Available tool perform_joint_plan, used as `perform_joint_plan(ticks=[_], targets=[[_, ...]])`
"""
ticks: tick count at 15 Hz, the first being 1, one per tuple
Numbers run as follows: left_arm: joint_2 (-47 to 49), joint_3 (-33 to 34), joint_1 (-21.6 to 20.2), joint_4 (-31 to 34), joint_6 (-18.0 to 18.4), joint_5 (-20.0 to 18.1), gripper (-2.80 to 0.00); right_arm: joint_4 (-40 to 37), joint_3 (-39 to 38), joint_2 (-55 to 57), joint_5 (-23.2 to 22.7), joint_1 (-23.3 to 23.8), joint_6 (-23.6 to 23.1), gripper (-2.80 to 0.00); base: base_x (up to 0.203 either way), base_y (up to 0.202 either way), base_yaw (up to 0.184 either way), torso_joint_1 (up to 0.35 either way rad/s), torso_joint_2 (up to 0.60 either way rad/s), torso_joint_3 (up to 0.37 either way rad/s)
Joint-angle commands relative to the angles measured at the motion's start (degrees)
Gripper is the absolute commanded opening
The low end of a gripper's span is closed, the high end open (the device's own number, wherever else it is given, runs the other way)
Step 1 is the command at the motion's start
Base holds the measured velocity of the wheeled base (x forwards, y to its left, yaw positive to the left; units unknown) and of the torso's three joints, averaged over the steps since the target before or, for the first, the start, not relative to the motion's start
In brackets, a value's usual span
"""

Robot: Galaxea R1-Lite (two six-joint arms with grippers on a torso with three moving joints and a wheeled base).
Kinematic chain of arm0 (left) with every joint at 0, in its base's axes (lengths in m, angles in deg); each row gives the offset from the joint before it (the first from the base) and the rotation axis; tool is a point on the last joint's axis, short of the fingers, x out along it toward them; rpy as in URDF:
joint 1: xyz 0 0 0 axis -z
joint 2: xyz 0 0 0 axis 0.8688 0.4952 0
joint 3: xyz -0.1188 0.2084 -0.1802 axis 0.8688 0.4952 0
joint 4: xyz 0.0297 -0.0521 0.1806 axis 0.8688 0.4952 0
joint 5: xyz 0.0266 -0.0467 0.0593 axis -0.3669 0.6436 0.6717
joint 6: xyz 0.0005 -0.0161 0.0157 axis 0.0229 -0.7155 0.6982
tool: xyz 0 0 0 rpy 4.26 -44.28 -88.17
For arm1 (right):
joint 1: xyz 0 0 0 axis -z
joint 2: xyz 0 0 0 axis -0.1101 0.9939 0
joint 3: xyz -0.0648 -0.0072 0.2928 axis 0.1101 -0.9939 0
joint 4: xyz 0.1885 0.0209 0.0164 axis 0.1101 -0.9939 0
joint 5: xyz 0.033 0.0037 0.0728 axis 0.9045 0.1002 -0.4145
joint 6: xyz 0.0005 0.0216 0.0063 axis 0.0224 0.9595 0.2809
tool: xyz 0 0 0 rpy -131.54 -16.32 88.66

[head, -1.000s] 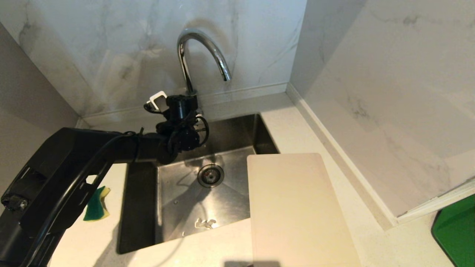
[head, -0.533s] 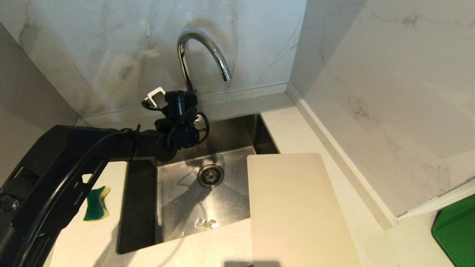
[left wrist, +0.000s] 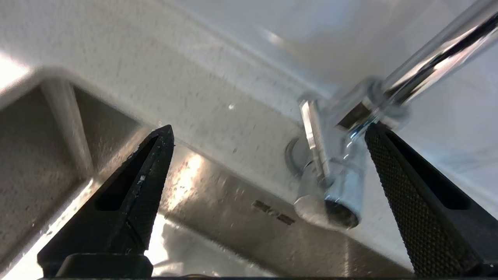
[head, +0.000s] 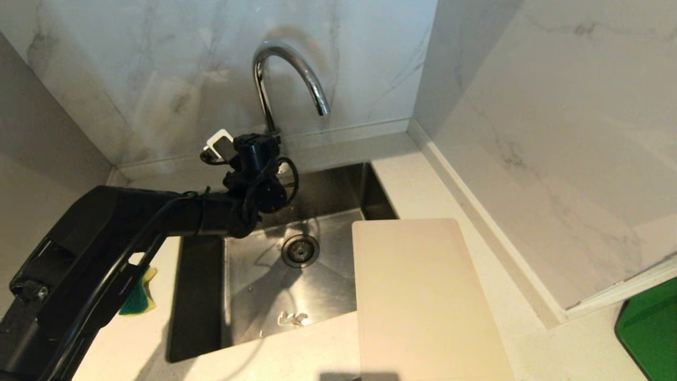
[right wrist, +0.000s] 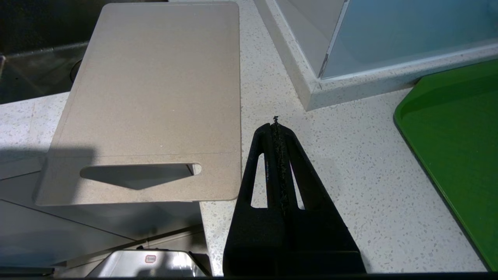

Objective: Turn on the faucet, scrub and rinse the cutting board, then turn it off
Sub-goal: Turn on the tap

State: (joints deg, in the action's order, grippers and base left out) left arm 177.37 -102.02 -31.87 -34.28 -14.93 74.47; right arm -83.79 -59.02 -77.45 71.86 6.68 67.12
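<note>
- A green-and-yellow sponge [head: 138,296] lies on the pale counter [head: 317,344] at the far left, partly hidden behind the robot's black left arm [head: 121,233].
- The left arm reaches from the near left across the steel sink [head: 312,286] toward the back wall, its wrist hanging over the sink's far left corner.
- The left gripper [left wrist: 268,132] stands with its jaws spread wide and nothing held; in the left wrist view the base of the faucet [head: 280,74] and its thin side lever [left wrist: 315,144] sit between the two fingers, closer to one of them.
- Whether that finger touches the chrome base cannot be told.
- The faucet rises from the counter strip behind the sink, its arched spout curving right over the basin; no water shows at the spout.
- The drain [head: 300,250] lies near the middle of the sink floor, with a small wet patch nearer the front edge.
- The cutting board [head: 423,296] lies flat just right of the sink, its left side overhanging the basin, its handle slot [right wrist: 140,175] at the near end over the counter's front edge.
- The right gripper [right wrist: 276,128] hovers over bare counter just right of the board's near corner, fingers pressed together and empty.
- A green tray [head: 650,333] sits at the far right, past the marble wall's corner.
</note>
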Motion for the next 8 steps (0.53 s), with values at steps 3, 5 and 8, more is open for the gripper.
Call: perform_joint_plan(ticks=[3, 5, 8], targets=[[2.20, -0.09, -0.23, -0.46, -0.20, 0.19, 0.00, 0.02, 0.00, 0.00, -0.02, 0.00, 0.00, -2.80, 0.000, 0.000, 0.000, 0.000, 0.00, 0.000], [2.63, -0.09, -0.24, -0.64, -0.20, 0.26, 0.00, 0.02, 0.00, 0.00, -0.02, 0.00, 0.00, -2.80, 0.000, 0.000, 0.000, 0.000, 0.00, 0.000], [2.90, -0.08, -0.41, -0.64, -0.11, 0.26, 0.00, 0.02, 0.00, 0.00, -0.02, 0.00, 0.00, -2.80, 0.000, 0.000, 0.000, 0.000, 0.00, 0.000]])
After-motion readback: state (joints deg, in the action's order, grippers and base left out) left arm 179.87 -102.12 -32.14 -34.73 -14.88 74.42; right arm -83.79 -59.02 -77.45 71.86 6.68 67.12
